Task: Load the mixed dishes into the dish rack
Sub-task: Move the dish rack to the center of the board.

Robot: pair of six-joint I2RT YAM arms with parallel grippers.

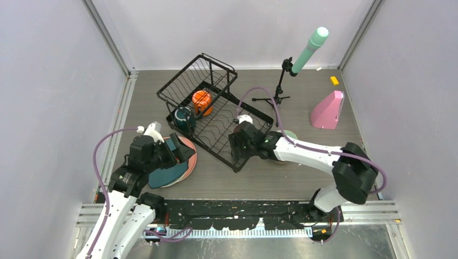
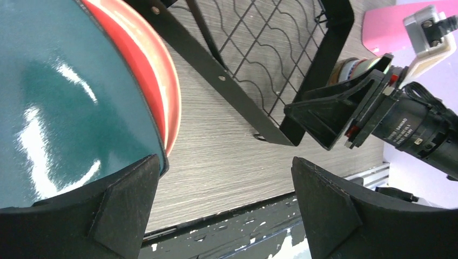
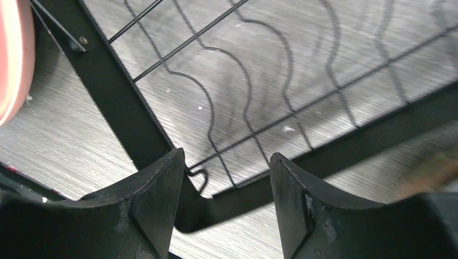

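Overhead, the dish rack (image 1: 216, 116) sits slantwise on the tabletop (image 1: 259, 181), its raised basket at the far end. An orange mug (image 1: 201, 100) stands inside the rack by the basket. A dark green mug (image 1: 182, 117) is at the rack's left rail. Left of the rack, a dark teal plate (image 1: 162, 172) lies on a pink plate (image 1: 190, 154), and the left pincer (image 1: 174, 154) hovers over the stack's rack-side edge. The right pincer (image 1: 236, 148) is at the rack's near corner. A bowl (image 1: 290, 135) with a pale green rim peeks out behind the right arm, just right of the rack.

From the left wrist, the pincer is spread wide, gripping nothing. One finger (image 2: 124, 205) overlaps the teal plate's rim. The other is well apart from it, over bare tabletop near the rack's corner. The lower plate's rim looks redder here. Across the rack's corner stands the right arm's wrist, with small white print on its black housing, too fine to read.

From the right wrist, the fingers (image 3: 156, 205) are parted and hold nothing. The rack's corner frame and wavy wires show in the gap between them. The pink plate's rim shows at the upper left edge.
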